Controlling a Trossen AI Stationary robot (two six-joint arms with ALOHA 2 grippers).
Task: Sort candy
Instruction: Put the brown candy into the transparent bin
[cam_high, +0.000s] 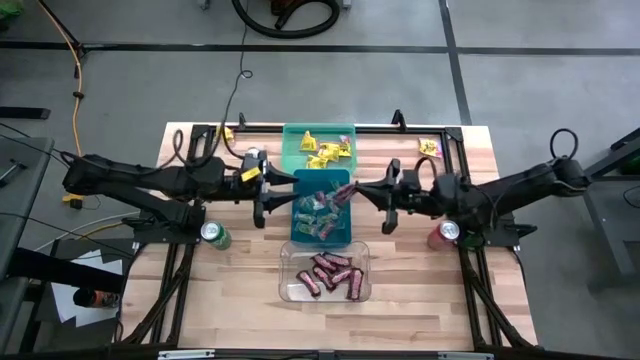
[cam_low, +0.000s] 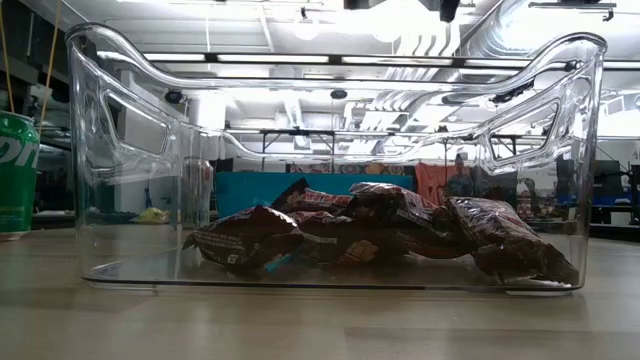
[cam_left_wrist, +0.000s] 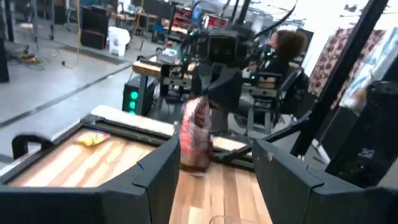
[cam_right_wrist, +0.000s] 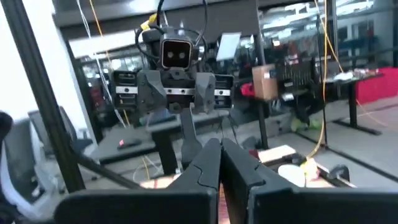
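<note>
Three bins stand in a row down the table's middle. A green bin (cam_high: 318, 148) holds yellow candy, a teal bin (cam_high: 320, 212) holds mixed packets, and a clear bin (cam_high: 323, 272) holds dark red-brown bars (cam_low: 380, 232). My right gripper (cam_high: 348, 190) is over the teal bin's right rim, shut on a red-brown candy packet (cam_left_wrist: 194, 138). My left gripper (cam_high: 272, 197) stands open just left of the teal bin, level, facing the right one, with nothing between its fingers (cam_left_wrist: 155, 180). My right gripper pinches the packet's upper end (cam_left_wrist: 199, 107) between its two shut fingers. The fingers come about level from the table's right. The packet hangs below them, upright and lifted clear above the teal bin. In the right wrist view the fingers (cam_right_wrist: 219, 163) hide it.
A green can (cam_high: 214, 235) stands left of the bins and a red can (cam_high: 443, 235) to their right. Loose yellow packets lie at the far left (cam_high: 228, 133) and far right (cam_high: 428, 147) of the table. A dark frame runs round the table edge.
</note>
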